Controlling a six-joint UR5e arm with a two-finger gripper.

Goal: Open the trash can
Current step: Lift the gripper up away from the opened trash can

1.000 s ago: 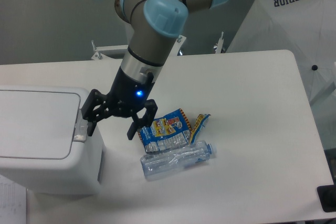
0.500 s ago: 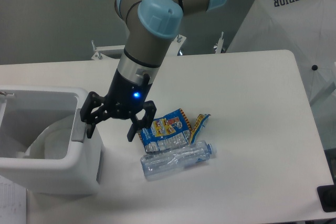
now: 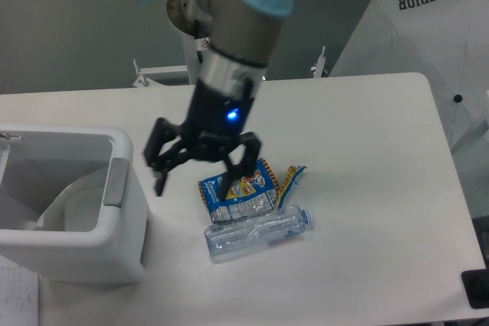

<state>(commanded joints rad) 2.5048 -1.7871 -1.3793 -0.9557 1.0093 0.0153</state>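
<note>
trash can (image 3: 72, 211) stands open at about eight o'clock on the table (image 3: 367, 188), gripper (image 3: 195, 172) off it with fingers spread and holding nothing.
fixed camera: the can is a boxy white plastic bin with rounded corners; its mouth shows a pale liner inside and the grey push tab (image 3: 116, 182) sits on the rim facing three o'clock. it looks stiff, light and smooth-walled, likely to slide if shoved sideways, so the tab is the place to press, straight down, not the slick walls. the gripper hangs just beside the tab, apart from it, above the snack packet (image 3: 238, 188); a clear plastic bottle (image 3: 258, 232) lies at the packet's six o'clock. by its look the opening is done.
</note>
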